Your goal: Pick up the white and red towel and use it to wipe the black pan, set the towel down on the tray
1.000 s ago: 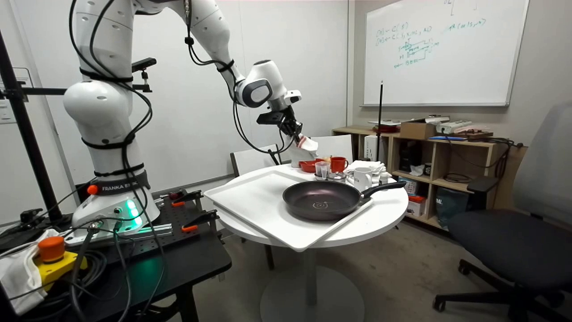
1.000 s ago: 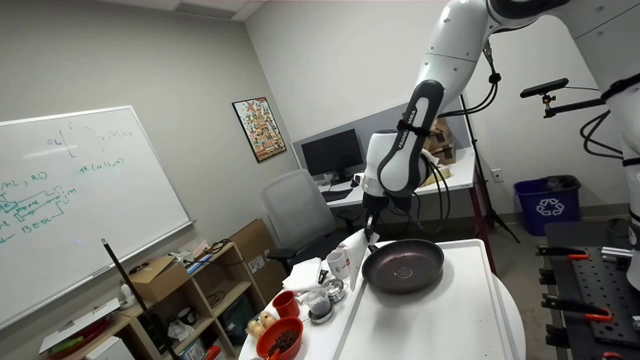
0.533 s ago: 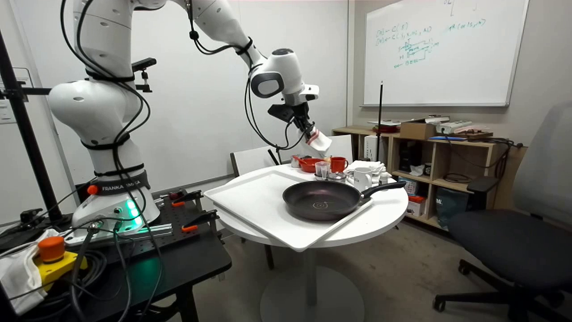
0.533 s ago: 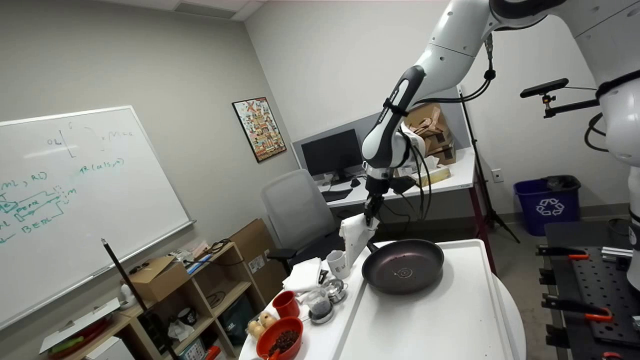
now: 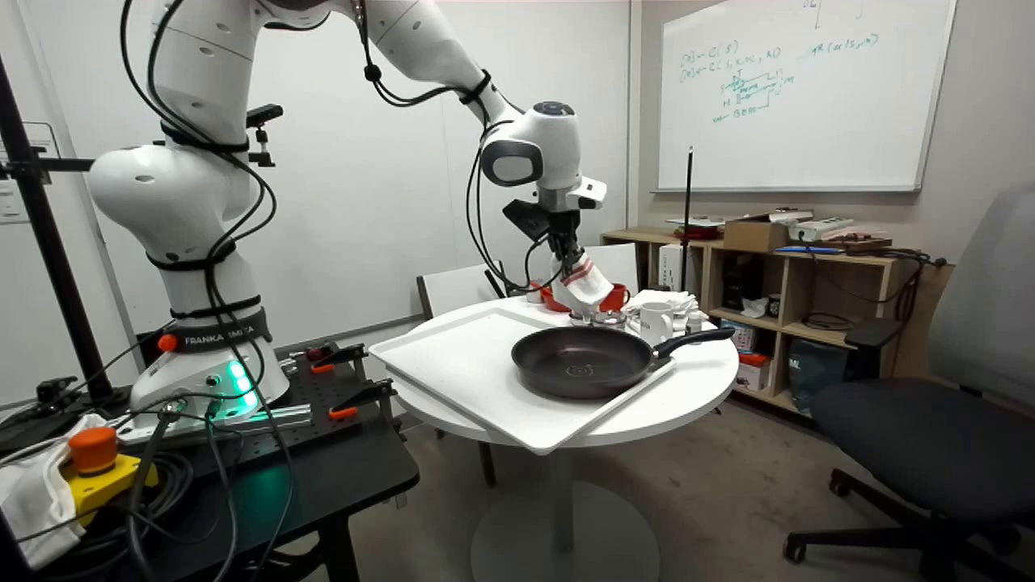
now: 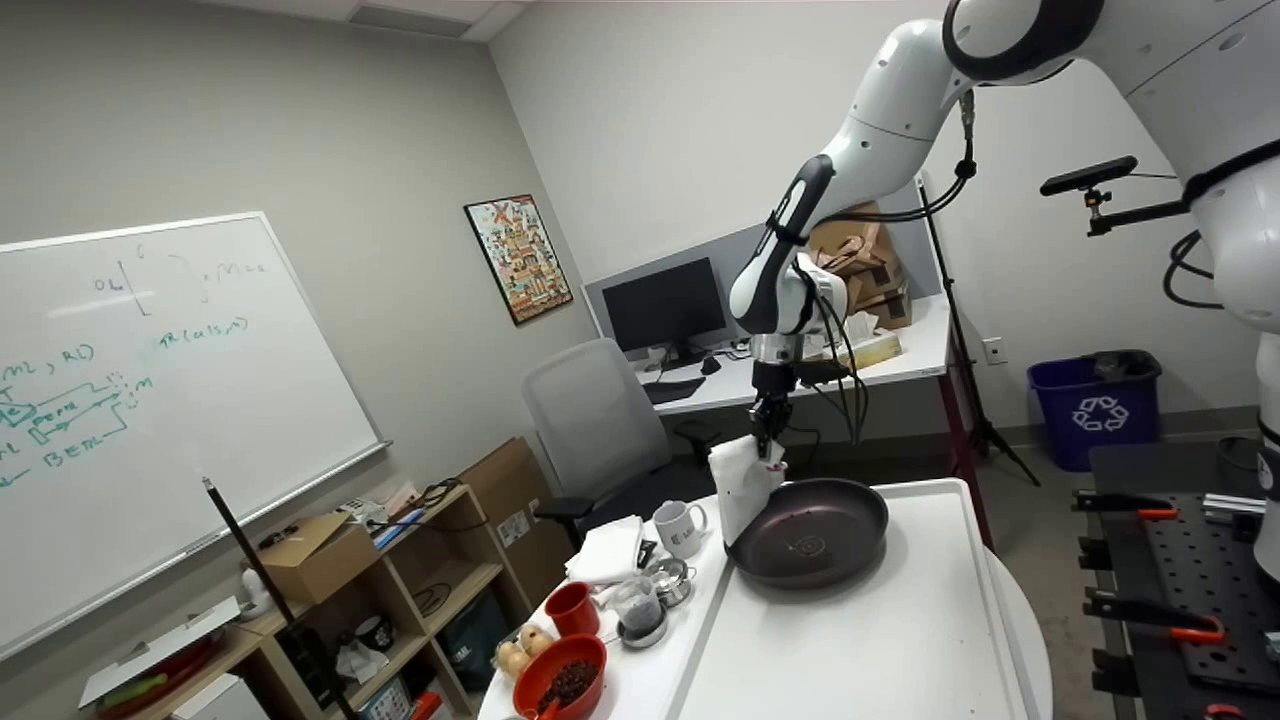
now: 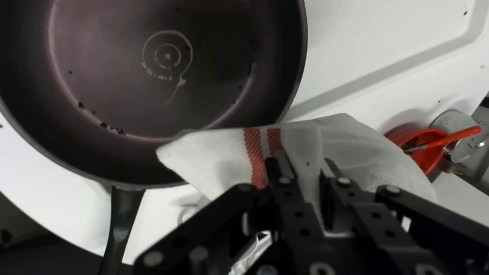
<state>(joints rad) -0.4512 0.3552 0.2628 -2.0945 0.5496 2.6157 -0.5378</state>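
Claw (image 7: 305, 172): drawn nearly together, a fold of the white and red towel (image 7: 214, 156) pinched in it
Towel: hanging beneath the claw, overlapping the black pan (image 7: 126, 84)'s rim in the wrist view; contact cannot be told
Pan: resting on the tray (image 6: 850, 660), dark specks (image 7: 104, 125) inside, handle (image 5: 695, 339) reaching beyond the tray's rim
Tray: on the round white bench (image 5: 699, 376)
Beside the tray: white mug (image 6: 680, 530), red mug (image 6: 572, 612), red bowl (image 6: 590, 650), all standing on the bench

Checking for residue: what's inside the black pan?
In the wrist view, dark specks and a printed mark show inside the black pan. The white and red towel hides part of the pan's lower right edge there; anything behind it cannot be seen.
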